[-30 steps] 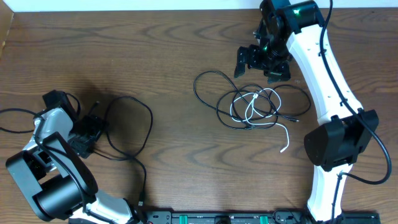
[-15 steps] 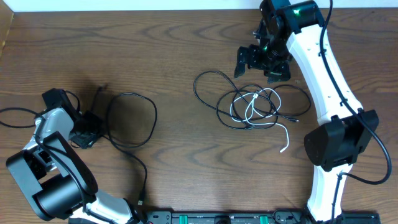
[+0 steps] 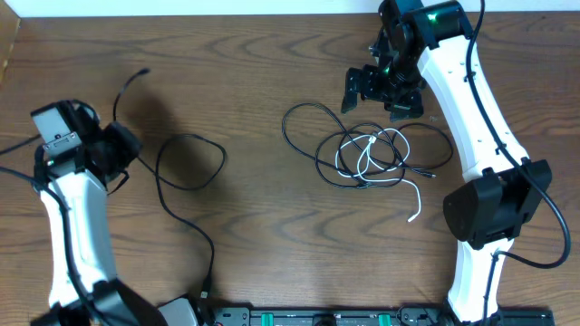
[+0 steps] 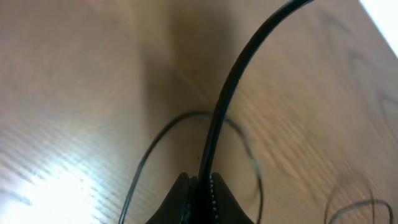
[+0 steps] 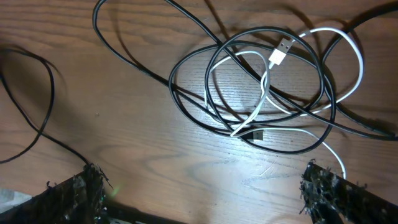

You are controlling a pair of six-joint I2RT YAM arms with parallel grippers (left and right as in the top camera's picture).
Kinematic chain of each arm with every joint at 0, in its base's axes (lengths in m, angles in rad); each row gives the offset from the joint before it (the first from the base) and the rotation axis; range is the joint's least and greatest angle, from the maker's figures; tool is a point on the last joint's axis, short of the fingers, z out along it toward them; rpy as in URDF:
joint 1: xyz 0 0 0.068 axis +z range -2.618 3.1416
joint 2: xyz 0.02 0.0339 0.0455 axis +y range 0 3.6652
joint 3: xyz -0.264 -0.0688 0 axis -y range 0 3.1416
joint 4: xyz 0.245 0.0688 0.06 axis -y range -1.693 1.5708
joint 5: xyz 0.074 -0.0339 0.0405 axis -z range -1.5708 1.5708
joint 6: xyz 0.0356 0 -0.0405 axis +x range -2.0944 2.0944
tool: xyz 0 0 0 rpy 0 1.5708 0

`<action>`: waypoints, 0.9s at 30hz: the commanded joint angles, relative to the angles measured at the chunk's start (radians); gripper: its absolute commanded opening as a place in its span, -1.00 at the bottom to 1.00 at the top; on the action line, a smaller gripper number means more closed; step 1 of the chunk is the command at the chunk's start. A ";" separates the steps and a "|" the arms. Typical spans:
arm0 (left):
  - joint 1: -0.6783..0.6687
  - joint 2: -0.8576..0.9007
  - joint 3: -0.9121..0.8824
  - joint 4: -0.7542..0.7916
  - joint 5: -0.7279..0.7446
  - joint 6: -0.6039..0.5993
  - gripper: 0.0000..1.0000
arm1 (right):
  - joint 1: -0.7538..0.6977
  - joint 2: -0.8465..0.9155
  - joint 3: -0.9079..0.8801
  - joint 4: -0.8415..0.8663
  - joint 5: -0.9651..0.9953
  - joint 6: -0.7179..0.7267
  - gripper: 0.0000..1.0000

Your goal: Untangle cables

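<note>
My left gripper (image 3: 122,145) (image 4: 200,183) is shut on a thin black cable (image 3: 192,186) (image 4: 222,106), lifted off the wood at the far left; the cable's free end (image 3: 142,72) sticks up past the jaws, and the rest loops on the table and trails toward the front edge. A tangle of black cables (image 3: 362,156) (image 5: 205,81) and a white USB cable (image 3: 373,149) (image 5: 280,53) lies right of centre. My right gripper (image 3: 381,91) (image 5: 202,186) hangs open just behind that tangle, nothing between its fingers.
The white cable's loose tail (image 3: 416,201) runs toward the right arm's base (image 3: 489,213). A black rail (image 3: 317,317) lines the front table edge. Bare wood (image 3: 254,54) lies between the two cable groups.
The left arm has risen and swung back, lifting the black cable's end off the table; its loop shifted a little. The right arm and the tangle stayed still.
</note>
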 commanded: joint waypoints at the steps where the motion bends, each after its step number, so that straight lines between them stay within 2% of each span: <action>1: -0.053 0.018 -0.010 -0.020 -0.093 0.053 -0.85 | 0.005 -0.032 0.008 -0.003 0.002 -0.012 0.99; 4: -0.093 0.057 -0.044 -0.027 -0.142 0.053 -0.85 | 0.005 -0.032 0.008 -0.003 0.002 -0.012 0.99; 12: -0.126 0.261 -0.053 -0.076 -0.143 0.052 -0.83 | 0.005 -0.032 0.008 -0.003 0.002 -0.012 0.98; 13: -0.126 0.284 -0.053 -0.077 -0.143 0.052 -0.67 | 0.005 -0.032 0.008 -0.003 0.002 -0.012 0.99; 15: -0.126 0.322 -0.053 -0.077 -0.143 0.052 -0.23 | 0.005 -0.032 0.008 -0.003 0.002 -0.012 0.99; 18: -0.126 0.373 -0.053 -0.076 -0.143 0.052 0.06 | 0.005 -0.032 0.008 -0.003 0.002 -0.012 0.98; 22: -0.126 0.421 -0.053 -0.076 -0.143 0.052 0.64 | 0.005 -0.032 0.008 -0.003 0.002 -0.012 0.98; 24: -0.126 0.436 -0.053 -0.075 -0.143 0.053 0.73 | 0.005 -0.032 0.008 -0.003 0.002 -0.012 0.98; 27: -0.126 0.455 -0.053 -0.072 -0.147 0.052 0.74 | 0.005 -0.032 0.008 -0.003 0.002 -0.012 0.98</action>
